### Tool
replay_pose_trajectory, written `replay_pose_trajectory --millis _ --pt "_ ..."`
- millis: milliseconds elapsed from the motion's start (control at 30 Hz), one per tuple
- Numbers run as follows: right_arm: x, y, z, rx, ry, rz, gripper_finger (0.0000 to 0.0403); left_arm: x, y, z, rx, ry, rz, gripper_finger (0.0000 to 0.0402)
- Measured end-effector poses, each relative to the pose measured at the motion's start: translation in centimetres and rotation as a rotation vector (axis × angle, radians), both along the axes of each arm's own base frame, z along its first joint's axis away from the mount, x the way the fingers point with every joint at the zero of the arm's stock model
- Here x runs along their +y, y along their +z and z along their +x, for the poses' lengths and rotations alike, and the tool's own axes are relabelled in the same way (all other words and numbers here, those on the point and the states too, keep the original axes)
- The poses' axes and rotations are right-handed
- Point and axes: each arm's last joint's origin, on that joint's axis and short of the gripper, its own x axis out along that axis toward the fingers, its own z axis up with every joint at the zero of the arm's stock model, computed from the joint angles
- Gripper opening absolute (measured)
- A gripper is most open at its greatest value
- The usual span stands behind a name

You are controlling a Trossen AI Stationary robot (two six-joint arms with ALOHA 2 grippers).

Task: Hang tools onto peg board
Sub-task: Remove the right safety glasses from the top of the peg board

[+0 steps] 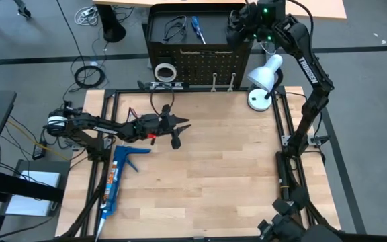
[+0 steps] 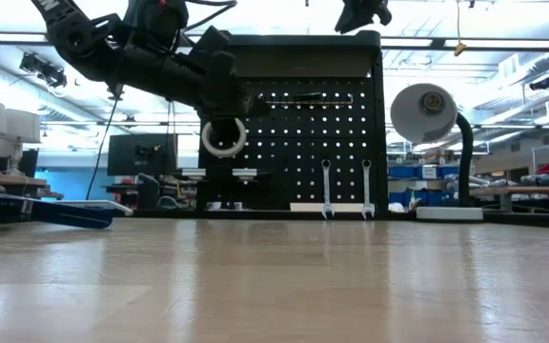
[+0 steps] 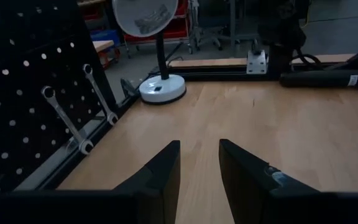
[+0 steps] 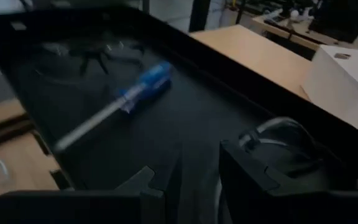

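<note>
Two silver wrenches (image 2: 326,190) hang side by side on the peg board (image 2: 303,133), one white tape ring (image 2: 223,137) beside them. One blue-handled screwdriver (image 4: 143,85) lies in the black tray. Left gripper (image 3: 199,168) hovers over the table, fingers parted, empty. Right gripper (image 4: 197,186) hangs above the tray, fingers apart, empty.

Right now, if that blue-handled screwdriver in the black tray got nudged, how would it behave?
The blue-handled screwdriver with a silver shaft looks rigid. Its rounded handle would probably let it roll across the black tray. Being slim, it is likely light, and the smooth shaft may slip.
</note>
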Motion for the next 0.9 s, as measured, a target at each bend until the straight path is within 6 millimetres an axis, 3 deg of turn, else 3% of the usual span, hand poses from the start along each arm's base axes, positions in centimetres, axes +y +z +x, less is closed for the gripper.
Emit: replay_pose_trajectory --millis 133,400,633,900 --pt "-0.1 -0.6 -0.2 0.077 -0.038 0.003 0.0112 0.0 -0.3 -0.2 0.043 0.003 -0.013 0.0115" --pt "-1.2 -1.6 0.5 0.138 -0.026 0.000 0.0112 0.0 2.0 -0.1 0.127 0.023 -0.060 0.0115" --pt "-2.1 -2.6 1.2 0.163 -0.021 0.010 0.0111 -0.1 1.8 -0.2 0.151 0.020 -0.050 0.0115" --pt "-2.3 -2.6 1.4 0.173 -0.023 -0.007 0.0068 -0.1 1.8 -0.2 0.157 0.018 -0.040 0.0115"
